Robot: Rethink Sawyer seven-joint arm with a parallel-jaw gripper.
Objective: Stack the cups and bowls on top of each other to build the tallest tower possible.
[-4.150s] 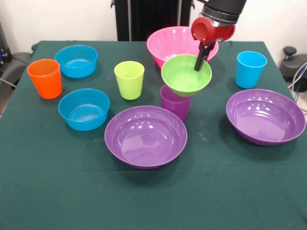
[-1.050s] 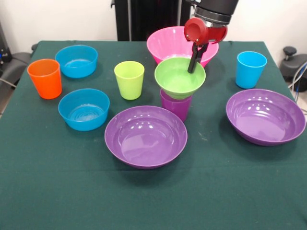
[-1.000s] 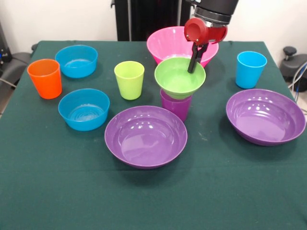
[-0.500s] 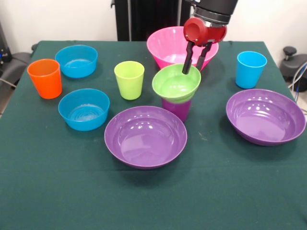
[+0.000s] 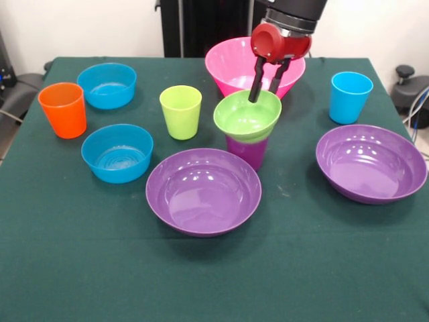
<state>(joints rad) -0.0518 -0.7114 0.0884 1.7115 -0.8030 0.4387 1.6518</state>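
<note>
The red and black arm (image 5: 285, 27) reaches down from above; its gripper (image 5: 264, 91) hangs at a slant, black fingers (image 5: 255, 82) apparently parted.

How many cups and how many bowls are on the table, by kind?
Cups: 4 — orange, lime, purple, light blue.
Bowls: 6 — pink, green, two purple, two blue.
Total: 10.

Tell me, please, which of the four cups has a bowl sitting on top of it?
The purple cup, in the middle of the table: the green bowl rests on its mouth. The orange, lime green and light blue cups stand uncovered.
</note>
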